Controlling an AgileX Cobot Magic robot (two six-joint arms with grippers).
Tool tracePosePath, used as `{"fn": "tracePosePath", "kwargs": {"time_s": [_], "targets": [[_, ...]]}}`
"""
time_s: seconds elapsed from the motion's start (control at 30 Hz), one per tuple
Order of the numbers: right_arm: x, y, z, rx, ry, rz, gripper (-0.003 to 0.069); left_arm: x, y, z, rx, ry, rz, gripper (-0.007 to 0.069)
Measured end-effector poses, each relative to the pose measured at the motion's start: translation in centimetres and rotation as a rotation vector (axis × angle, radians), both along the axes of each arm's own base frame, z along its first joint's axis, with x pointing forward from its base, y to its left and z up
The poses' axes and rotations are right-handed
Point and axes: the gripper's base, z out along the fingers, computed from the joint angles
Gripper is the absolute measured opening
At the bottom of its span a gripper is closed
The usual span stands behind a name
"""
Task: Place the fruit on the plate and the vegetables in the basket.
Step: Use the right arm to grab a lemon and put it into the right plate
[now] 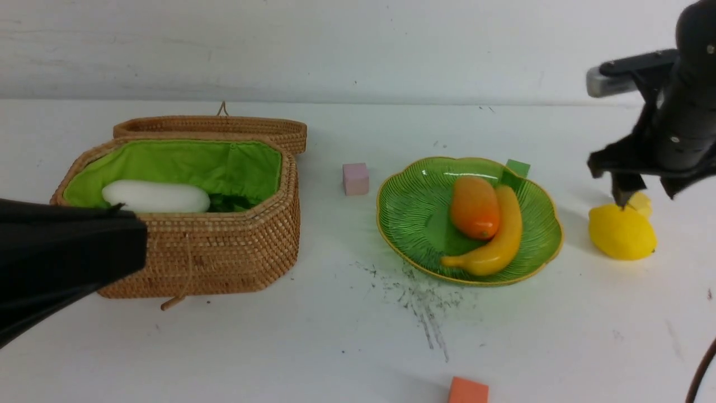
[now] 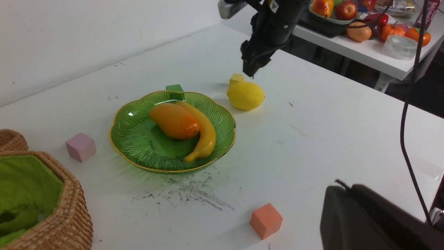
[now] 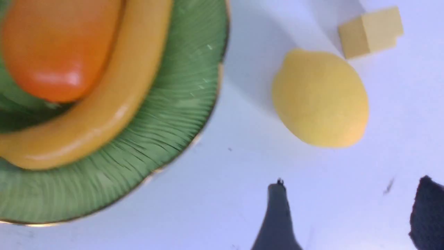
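The green plate (image 1: pixel 414 207) holds the orange mango (image 1: pixel 474 207) and the banana (image 1: pixel 498 240). To its right the lemon (image 1: pixel 621 232) lies on the table. My right gripper (image 1: pixel 632 193) hangs just above the lemon, open and empty; in its wrist view the gripper (image 3: pixel 350 184) shows bare table between the fingers, and the lemon (image 3: pixel 321 99) lies ahead of them. The basket (image 1: pixel 224 246) stands open at the left with the white radish (image 1: pixel 156 196) inside, next to a dark green shape (image 1: pixel 229 202). My left gripper (image 1: pixel 134 235) is shut and empty, in front of the basket.
Small foam cubes lie about: pink (image 1: pixel 356 178) between basket and plate, green (image 1: pixel 517 168) behind the plate, yellow (image 1: pixel 641 202) right behind the lemon, orange (image 1: pixel 467 390) at the near edge. A side table (image 2: pixel 364 52) with other produce stands beyond the right arm.
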Motion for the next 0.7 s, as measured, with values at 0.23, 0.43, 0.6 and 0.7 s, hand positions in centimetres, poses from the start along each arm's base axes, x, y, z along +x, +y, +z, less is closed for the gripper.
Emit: {"fn": "tracePosePath", "kwargs": {"time_s": [0.23,0.43,0.6,0.7], "targets": [[2.6,-4.3,-5.0,0.209,0.051,-0.007,0.057,0.0,0.0,0.0,-0.002,-0.002,0.001,-0.0006],[4.2,-4.6,-6.5,0.181,-0.041,0.045,0.0645,0.1,-0.1,0.0,-0.002,-0.001,0.001,-0.0005],[5.2,-4.9,-7.8,0.136,-0.079,0.056,0.0647,0.1,-0.1,0.0,-0.002,-0.002,0.001,-0.0005],[5.5,-5.0,-8.9,0.127,-0.062,0.058,0.0647,0.1,-0.1,0.0,-0.003,-0.001,0.001,-0.0006]]}}
